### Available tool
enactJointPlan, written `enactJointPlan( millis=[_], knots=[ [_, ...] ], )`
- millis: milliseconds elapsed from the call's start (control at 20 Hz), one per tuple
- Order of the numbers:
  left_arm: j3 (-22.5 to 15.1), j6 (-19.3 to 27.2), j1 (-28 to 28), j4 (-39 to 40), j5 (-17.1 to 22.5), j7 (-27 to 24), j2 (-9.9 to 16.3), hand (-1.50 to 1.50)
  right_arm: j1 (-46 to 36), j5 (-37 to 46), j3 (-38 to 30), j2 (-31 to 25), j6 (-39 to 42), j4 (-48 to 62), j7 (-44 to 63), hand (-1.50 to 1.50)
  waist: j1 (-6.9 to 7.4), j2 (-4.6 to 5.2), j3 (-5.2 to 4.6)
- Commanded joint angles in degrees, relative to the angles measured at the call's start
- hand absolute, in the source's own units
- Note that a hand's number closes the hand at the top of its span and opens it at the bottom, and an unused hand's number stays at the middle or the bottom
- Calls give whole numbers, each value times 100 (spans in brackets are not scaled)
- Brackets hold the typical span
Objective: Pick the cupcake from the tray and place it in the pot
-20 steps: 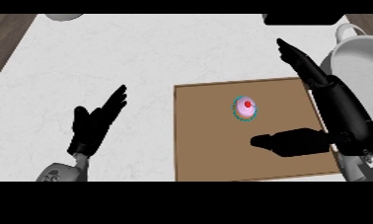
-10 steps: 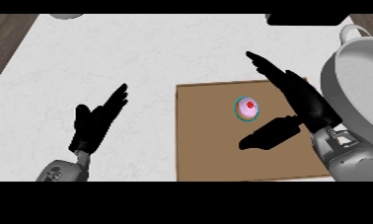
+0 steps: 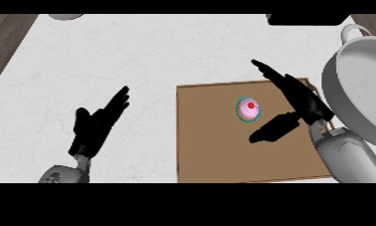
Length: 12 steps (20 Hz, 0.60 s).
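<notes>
A small cupcake (image 3: 247,109) with pink frosting, a red dot on top and a teal wrapper stands on the brown tray (image 3: 213,140), near its upper middle. My right hand (image 3: 297,101) is open just right of the cupcake, fingers stretched up-left past it and thumb spread below it, not touching it. The grey pot (image 3: 351,83) sits at the right edge, partly cut off by the view. My left hand (image 3: 97,125) rests open on the white counter at lower left, fingers up.
A grey round object (image 3: 66,16) peeks in at the top left and a black object (image 3: 305,19) lies at the top right. A strip of wooden floor (image 3: 13,36) shows beyond the counter's left edge. The pot's handle (image 3: 351,32) sticks up at the right.
My right hand has moved left from over the pot's side to beside the cupcake, thumb now spread under it. The left hand and cupcake have stayed put.
</notes>
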Motion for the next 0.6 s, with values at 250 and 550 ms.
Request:
enactJointPlan(
  millis=[250,550],
  knots=[
    [278,-157,-255,273,-257,19,-299,0,332,214,-806,190,670,637,-1189,-150,-21,-2,-1],
    [250,-148,8,267,-453,-221,-236,0,796,-415,-971,554,834,440,-1583,-150,-34,-5,-2]
  ],
)
